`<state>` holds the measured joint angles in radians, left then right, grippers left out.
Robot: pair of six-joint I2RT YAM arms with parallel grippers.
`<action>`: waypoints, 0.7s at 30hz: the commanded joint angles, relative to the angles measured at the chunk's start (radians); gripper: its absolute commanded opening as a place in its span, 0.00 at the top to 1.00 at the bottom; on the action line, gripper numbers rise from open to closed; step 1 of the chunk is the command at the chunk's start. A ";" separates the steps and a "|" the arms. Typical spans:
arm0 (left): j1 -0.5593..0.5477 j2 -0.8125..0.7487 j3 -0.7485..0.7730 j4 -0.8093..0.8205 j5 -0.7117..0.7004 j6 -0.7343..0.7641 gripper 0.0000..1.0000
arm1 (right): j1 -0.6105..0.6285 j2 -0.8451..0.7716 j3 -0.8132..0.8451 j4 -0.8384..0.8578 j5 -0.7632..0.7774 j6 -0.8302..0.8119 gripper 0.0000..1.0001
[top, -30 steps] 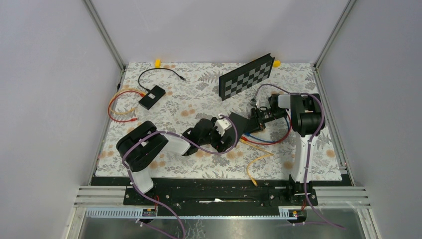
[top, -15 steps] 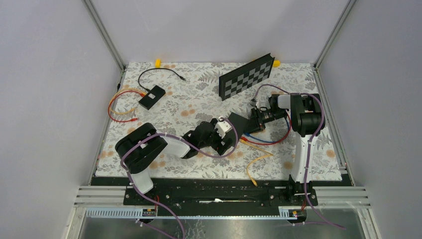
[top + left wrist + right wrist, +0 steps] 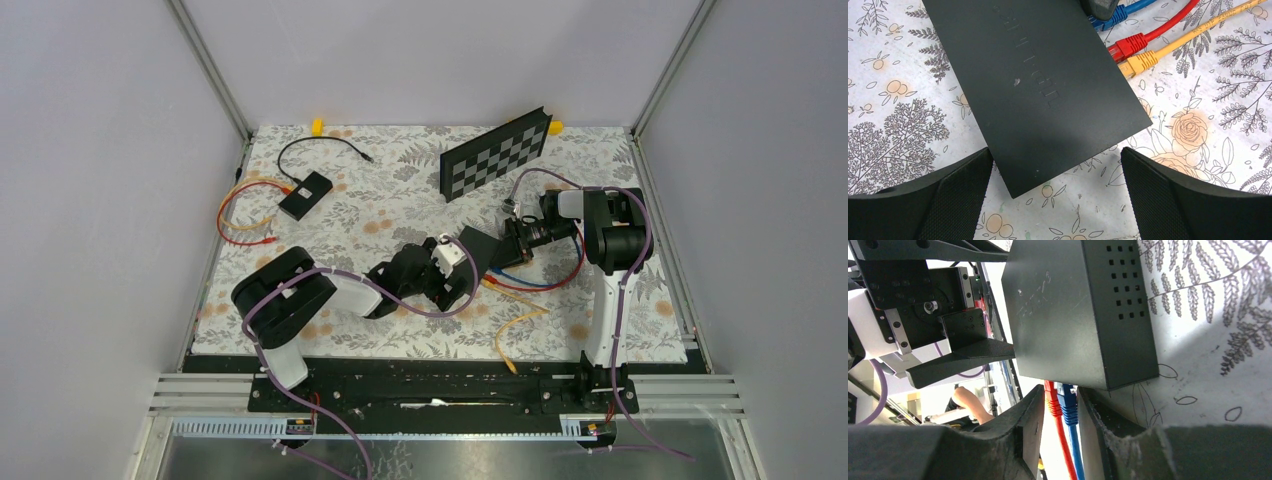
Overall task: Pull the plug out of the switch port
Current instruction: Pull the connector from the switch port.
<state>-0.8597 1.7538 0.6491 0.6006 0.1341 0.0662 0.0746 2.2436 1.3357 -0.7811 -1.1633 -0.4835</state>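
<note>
Nothing is out yet: the right gripper (image 3: 1060,400) pinches the red and blue plugs (image 3: 1068,406), both seated in the mid-table switch (image 3: 1073,315), which the left gripper (image 3: 1055,155) straddles wide apart.

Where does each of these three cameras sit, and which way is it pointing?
Top external: fixed high behind the robot, looking down at the table; left arm and right arm show whole.
Left wrist: on the left arm, looking down on the switch; the open left tool frames it.
Right wrist: on the right arm, low, facing the switch's port side; the right tool pinches the plugs.
Shared: both wrist views show the switch and the plugs.
</note>
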 commanded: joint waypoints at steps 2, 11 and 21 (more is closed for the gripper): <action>-0.005 -0.006 0.015 0.040 0.012 -0.007 0.01 | 0.010 -0.008 -0.001 -0.014 0.089 -0.059 0.65; -0.005 -0.008 0.011 0.057 0.013 -0.006 0.01 | 0.014 -0.028 -0.024 0.040 0.105 -0.001 0.65; -0.005 -0.007 0.016 0.048 0.014 -0.006 0.01 | 0.040 -0.046 -0.050 0.143 0.160 0.116 0.62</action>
<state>-0.8597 1.7538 0.6491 0.5999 0.1352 0.0620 0.0807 2.2204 1.3090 -0.7216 -1.1343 -0.3908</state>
